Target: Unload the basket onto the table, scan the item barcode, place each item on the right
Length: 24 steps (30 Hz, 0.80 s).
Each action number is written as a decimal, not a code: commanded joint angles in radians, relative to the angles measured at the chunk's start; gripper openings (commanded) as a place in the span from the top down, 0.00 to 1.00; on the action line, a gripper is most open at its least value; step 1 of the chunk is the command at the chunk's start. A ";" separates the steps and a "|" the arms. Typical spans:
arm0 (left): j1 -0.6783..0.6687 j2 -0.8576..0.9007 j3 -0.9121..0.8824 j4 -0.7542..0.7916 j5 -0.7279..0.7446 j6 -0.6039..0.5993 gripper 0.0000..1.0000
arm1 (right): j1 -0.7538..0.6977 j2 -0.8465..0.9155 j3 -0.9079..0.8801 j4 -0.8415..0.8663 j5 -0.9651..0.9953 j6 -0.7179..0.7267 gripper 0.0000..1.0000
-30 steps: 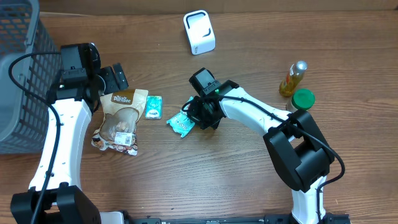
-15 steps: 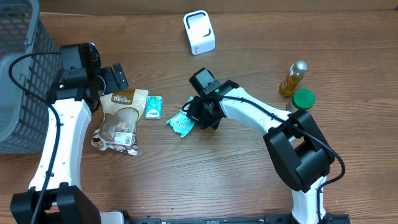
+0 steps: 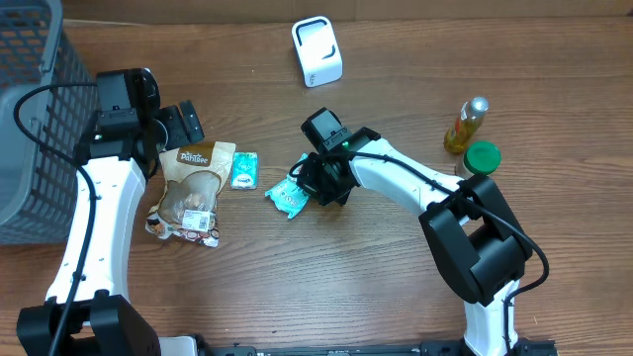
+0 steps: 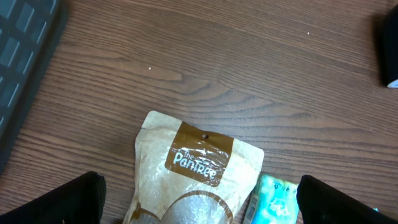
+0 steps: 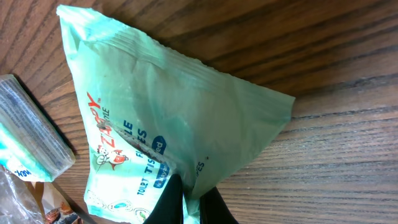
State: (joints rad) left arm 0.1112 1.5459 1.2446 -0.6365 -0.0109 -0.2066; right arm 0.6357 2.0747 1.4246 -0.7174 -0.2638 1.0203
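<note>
Between the right fingers [image 5: 171,204] sits the tissue packet [image 5: 174,118].

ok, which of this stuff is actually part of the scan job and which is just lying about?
In the job:
- tissue pack, pinched in the right gripper
- scanner, the white unit at the far edge (likely)

Lying about:
- pouch, under the open, idle left gripper
- teal packet
- bottle
- green cap
- basket
</note>
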 commanded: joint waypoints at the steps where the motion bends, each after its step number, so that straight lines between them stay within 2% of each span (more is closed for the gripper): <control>1: 0.001 0.003 0.007 0.001 0.004 0.005 0.00 | 0.003 0.001 -0.013 -0.002 0.010 0.000 0.96; 17: 0.000 0.003 0.007 0.001 0.004 0.005 0.00 | 0.003 -0.080 -0.013 -0.001 0.050 -0.123 0.96; 24: 0.000 0.003 0.007 0.001 0.004 0.005 0.00 | 0.003 -0.083 -0.013 0.002 0.050 -0.293 0.96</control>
State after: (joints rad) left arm 0.1112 1.5459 1.2446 -0.6365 -0.0109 -0.2062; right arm 0.6357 2.0403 1.4189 -0.7189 -0.2276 0.8314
